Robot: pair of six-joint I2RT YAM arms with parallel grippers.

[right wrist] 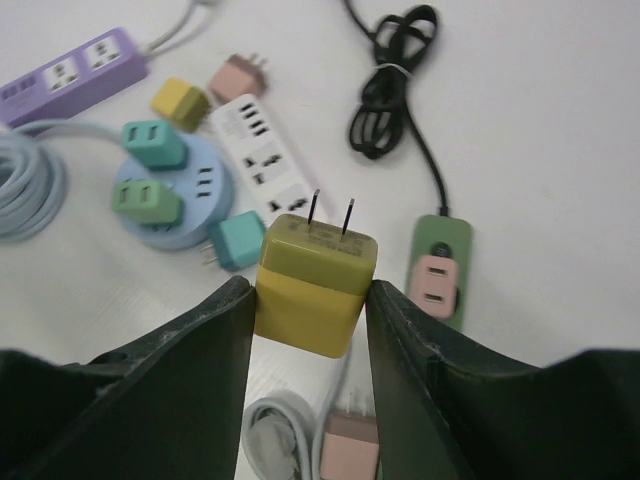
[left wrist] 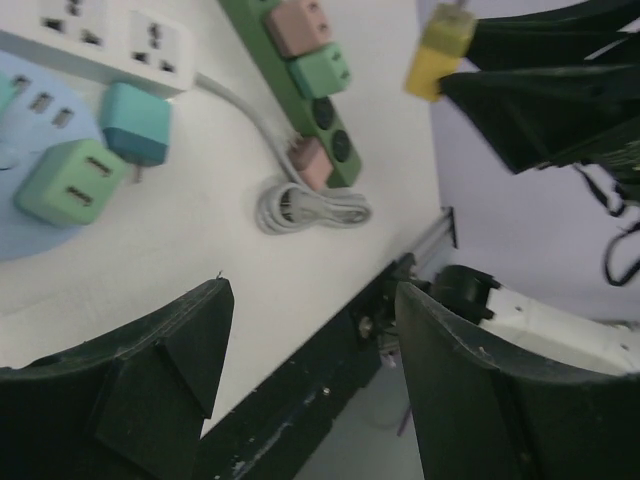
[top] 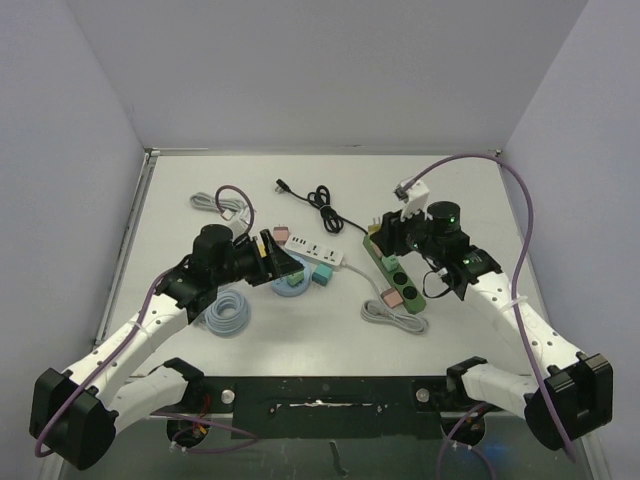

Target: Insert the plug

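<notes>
- Yellow plug (right wrist: pixel 316 278), one: we find it clamped by its sides between the fingers of the right gripper (right wrist: pixel 308 290), its two metal prongs pointing away from the wrist, held off the table (top: pixel 460 200)
- Green power strip (top: pixel 401 277), one: lying on the right half of the table; we place the held plug near its far end and in no socket; a pink plug (right wrist: pixel 435 281) sits in the strip close by
- Left gripper (left wrist: pixel 312 298), one: fingers wide apart with nothing between them, poised near the white power strip (top: pixel 318 249) and facing across toward the green one
- Round blue hub (right wrist: pixel 172 208), one: we count two green adapters on it and a teal adapter (right wrist: pixel 238 240) just beside its edge
- Purple power strip (right wrist: pixel 75 72), one: lying beyond the hub, well apart from the held plug
- Black cable (right wrist: pixel 392 88), one: bundled, on the far side of the table
- Grey cord (left wrist: pixel 312 208), one: coiled at the near end of the green strip
</notes>
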